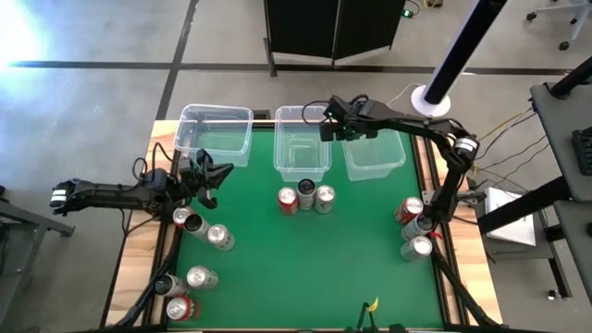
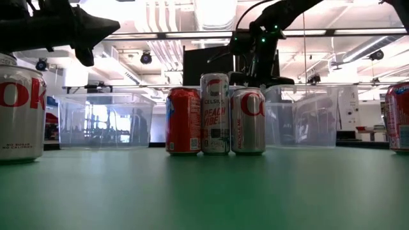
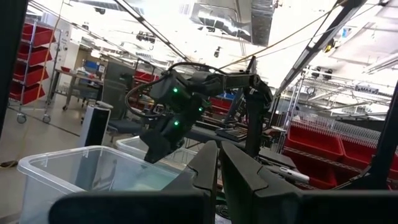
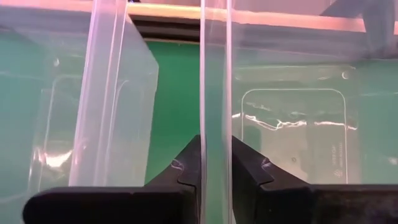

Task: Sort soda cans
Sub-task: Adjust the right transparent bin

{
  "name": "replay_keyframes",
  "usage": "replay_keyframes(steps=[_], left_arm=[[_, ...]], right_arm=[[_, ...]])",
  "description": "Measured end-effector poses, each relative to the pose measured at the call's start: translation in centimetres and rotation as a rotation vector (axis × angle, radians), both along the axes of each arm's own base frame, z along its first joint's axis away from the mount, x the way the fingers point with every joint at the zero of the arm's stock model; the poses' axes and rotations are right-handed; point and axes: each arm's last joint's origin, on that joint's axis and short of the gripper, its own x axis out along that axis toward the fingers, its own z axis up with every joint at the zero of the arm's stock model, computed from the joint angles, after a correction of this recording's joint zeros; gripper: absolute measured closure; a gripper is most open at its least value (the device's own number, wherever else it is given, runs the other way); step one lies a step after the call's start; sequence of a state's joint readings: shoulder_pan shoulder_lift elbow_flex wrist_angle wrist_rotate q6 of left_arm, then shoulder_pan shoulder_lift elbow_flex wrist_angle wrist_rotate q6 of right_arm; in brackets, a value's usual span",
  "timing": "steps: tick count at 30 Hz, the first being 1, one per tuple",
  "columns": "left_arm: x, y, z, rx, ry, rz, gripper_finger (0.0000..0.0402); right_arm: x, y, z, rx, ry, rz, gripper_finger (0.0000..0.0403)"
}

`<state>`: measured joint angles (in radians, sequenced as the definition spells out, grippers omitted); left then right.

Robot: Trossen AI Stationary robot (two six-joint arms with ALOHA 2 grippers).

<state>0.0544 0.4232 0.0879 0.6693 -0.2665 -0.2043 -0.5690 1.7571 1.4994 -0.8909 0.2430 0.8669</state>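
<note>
Three soda cans stand upright mid-table: a red one [image 1: 288, 199] [image 2: 183, 120], a tall white-and-dark one [image 1: 305, 191] [image 2: 215, 114] and a silver one [image 1: 324, 198] [image 2: 248, 120]. More cans stand at the left [image 1: 188, 219] [image 1: 220, 237], the near left [image 1: 201, 277] and the right [image 1: 410, 210] [image 1: 418, 246]. My right gripper [image 4: 216, 146] [image 1: 327, 128] is at the far edge, shut on the right clear bin [image 1: 375, 157]. My left gripper [image 3: 219, 168] [image 1: 213, 180] hovers shut above the table's left side, holding nothing, just far of the left cans. My right gripper pinches the left side wall [image 4: 215, 124] of the right clear bin at its rim, one finger [image 4: 249, 171] inside the bin and one [image 4: 189, 168] outside. The fingers come from above, pointing down. The bin stays upright; its base appears to rest on the green mat.
A left clear bin [image 1: 217, 134] and a middle clear bin [image 1: 302, 139] stand along the far edge. The green mat [image 1: 305, 268] is bare in the near middle. Wooden strips [image 1: 139, 250] edge the table, and cables run along the right side [image 1: 499, 139].
</note>
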Motion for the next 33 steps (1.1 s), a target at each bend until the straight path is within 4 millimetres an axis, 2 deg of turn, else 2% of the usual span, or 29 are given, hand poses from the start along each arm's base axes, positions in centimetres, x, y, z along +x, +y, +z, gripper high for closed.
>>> replay_keyframes(steps=[10, 24, 28, 33], left_arm=[[0.0, 0.0, 0.0, -0.006, -0.006, -0.002, 0.0397], [0.1, 0.0, -0.1, -0.022, 0.001, 0.001, 0.0397], [0.6, 0.1, -0.6, -0.032, 0.066, 0.014, 0.0378], [1.8, 0.5, 0.2, -0.134, 0.318, 0.134, 0.0319]], right_arm=[[-0.6, -0.5, 0.2, -0.053, 0.028, -0.055, 0.0330], [-0.7, -0.4, 0.5, -0.054, 0.032, -0.044, 0.0288], [-1.1, -0.3, 1.6, -0.074, 0.021, -0.028, 0.0257], [-2.0, 0.7, 4.9, -0.142, -0.020, 0.068, 0.0211]])
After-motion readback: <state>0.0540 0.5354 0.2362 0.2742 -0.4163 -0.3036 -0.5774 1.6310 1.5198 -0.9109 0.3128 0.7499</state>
